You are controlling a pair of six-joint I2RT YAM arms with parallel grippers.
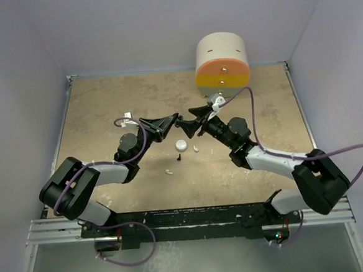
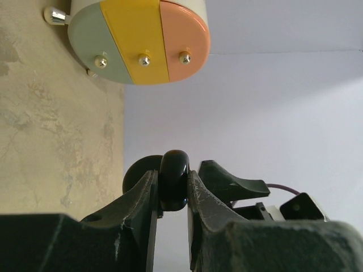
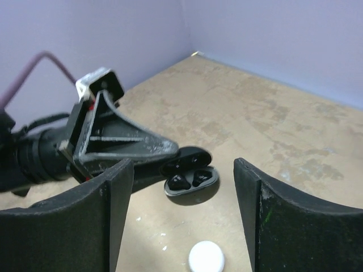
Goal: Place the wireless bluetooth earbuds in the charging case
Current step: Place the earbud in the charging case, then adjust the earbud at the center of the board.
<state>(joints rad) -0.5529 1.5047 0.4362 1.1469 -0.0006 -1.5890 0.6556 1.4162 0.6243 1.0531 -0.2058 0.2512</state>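
Item: black charging case (image 3: 190, 174), lid raised, held off the surface (image 1: 104, 104) by the left tool (image 2: 173, 177), which was clenched on it from both sides.

Contents: one black earbud (image 3: 179, 182) lay in the case's lower half, apparently seated; how fully could not be told.

Right tool (image 3: 182, 167): jaws stood wide apart just in front of the case, grasping nothing.

Loose stock: two small white earbuds, one (image 1: 196, 148) just beside a white round disc (image 3: 206, 258), the other (image 1: 169, 172) nearer the arms, both on the surface. A tiny dark piece (image 1: 178, 156) lay just below the disc; its nature could not be told.

Also present: a round drawer box (image 1: 221, 61) at the far edge.

Progress, as judged: one black earbud in, the other's whereabouts not certain, lid not yet closed. White pair not yet housed. Roughly half remained.
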